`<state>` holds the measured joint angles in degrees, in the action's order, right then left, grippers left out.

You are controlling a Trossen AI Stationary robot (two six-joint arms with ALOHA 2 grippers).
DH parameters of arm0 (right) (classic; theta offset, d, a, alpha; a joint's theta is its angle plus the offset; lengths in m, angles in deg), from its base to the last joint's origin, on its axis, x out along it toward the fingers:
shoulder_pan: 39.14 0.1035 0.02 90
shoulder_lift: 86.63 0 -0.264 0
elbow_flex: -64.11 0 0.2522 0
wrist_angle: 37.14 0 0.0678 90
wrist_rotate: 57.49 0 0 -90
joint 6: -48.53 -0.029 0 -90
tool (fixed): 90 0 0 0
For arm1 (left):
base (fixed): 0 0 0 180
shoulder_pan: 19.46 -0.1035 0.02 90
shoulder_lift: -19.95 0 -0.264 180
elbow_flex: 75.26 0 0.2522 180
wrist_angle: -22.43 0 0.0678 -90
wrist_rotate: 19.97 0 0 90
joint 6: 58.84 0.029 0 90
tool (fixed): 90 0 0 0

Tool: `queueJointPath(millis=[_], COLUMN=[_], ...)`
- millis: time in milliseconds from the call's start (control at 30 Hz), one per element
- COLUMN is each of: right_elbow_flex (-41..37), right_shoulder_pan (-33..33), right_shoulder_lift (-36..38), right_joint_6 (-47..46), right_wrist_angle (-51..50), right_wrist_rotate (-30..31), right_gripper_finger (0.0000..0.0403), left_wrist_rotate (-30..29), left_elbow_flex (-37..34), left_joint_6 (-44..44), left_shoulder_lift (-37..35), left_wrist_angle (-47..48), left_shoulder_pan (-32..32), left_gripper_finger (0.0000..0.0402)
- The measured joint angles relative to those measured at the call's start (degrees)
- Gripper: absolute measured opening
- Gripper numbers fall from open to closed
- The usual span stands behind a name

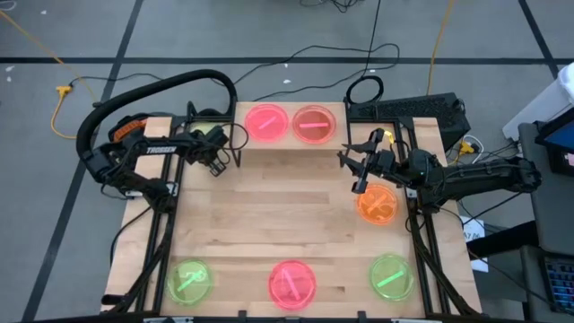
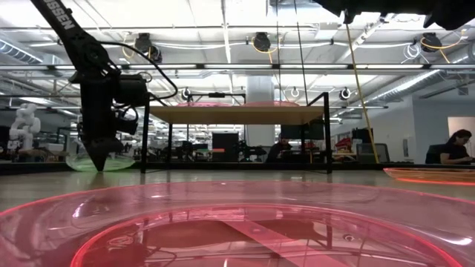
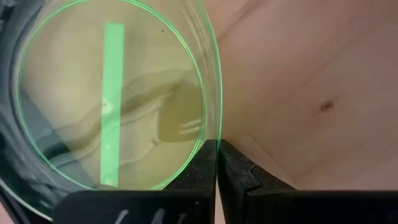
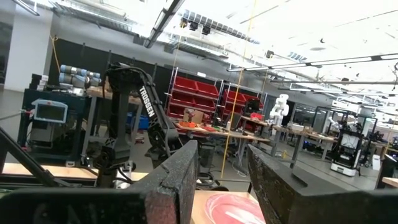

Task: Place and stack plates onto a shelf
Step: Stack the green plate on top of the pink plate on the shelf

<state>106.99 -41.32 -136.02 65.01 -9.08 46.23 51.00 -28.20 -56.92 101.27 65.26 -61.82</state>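
My left arm carries white lettering: "TROSSEN" reads along its link from above, and the tail of the same word shows on it in the low view. The table point(image 1: 296, 215) is pale wood planking on a grey floor crossed by dark lines and loose cables, yellow and black; level across it lies a big workshop hall with bright ceiling lights, red bins on racks, a white humanoid figure and a person seated at the far right. The shelf point(image 1: 291, 135) stands at the table's far edge, a light board on thin black legs, with two pink plates point(image 1: 266, 122) side by side on top. My left gripper point(image 1: 215, 161) sits beside the shelf's left end, its fingers point(image 3: 239, 177) pinched on the rim of a green plate point(image 3: 115, 93) (the fingers are nearly together, with only the thin rim between them), the plate low over the bare wood. My right gripper point(image 1: 359, 170) hovers right of the table's centre, its fingers parted and holding nothing, just beside an orange plate point(image 1: 377, 205) lying on the table. Along the near edge lie a green plate at the left corner point(image 1: 190, 280), a pink plate point(image 1: 292, 282) in the middle that fills the foreground of the low view, and another green one point(image 1: 391, 275) at the right.
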Motion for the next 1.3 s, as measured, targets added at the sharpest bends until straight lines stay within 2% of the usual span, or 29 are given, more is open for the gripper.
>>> queueJointPath(millis=[267, 600, 867, 1100, 1300], right_elbow_flex=[0.0, 0.0, 0.0, 0.0, 0.0], right_shoulder_pan=[0.0, 0.0, 0.0, 0.0, 0.0], right_shoulder_lift=[0.0, 0.0, 0.0, 0.0, 0.0], right_joint_6=[-0.8, -0.8, -0.8, -0.8, -0.8], right_wrist_angle=[0.0, 0.4, 0.4, 0.4, 1.1], right_wrist_rotate=[0.0, 0.0, 0.0, 0.0, 0.0], right_gripper_finger=[0.0123, 0.0123, 0.0123, 0.0123, 0.0123], left_wrist_rotate=[-4.0, -7.4, -7.6, -9.1, -9.5], left_elbow_flex=[2.7, 10.0, 15.9, 25.4, 35.3], left_joint_6=[-3.1, -6.9, -6.3, 3.0, 17.3], left_shoulder_lift=[-3.3, -16.3, -25.0, -24.7, -17.4], left_wrist_angle=[6.7, 17.1, 18.3, 16.7, 15.4], left_shoulder_pan=[3.4, 6.9, 10.2, 18.1, 27.1], left_gripper_finger=[0.0002, 0.0001, 0.0, 0.0, 0.0])
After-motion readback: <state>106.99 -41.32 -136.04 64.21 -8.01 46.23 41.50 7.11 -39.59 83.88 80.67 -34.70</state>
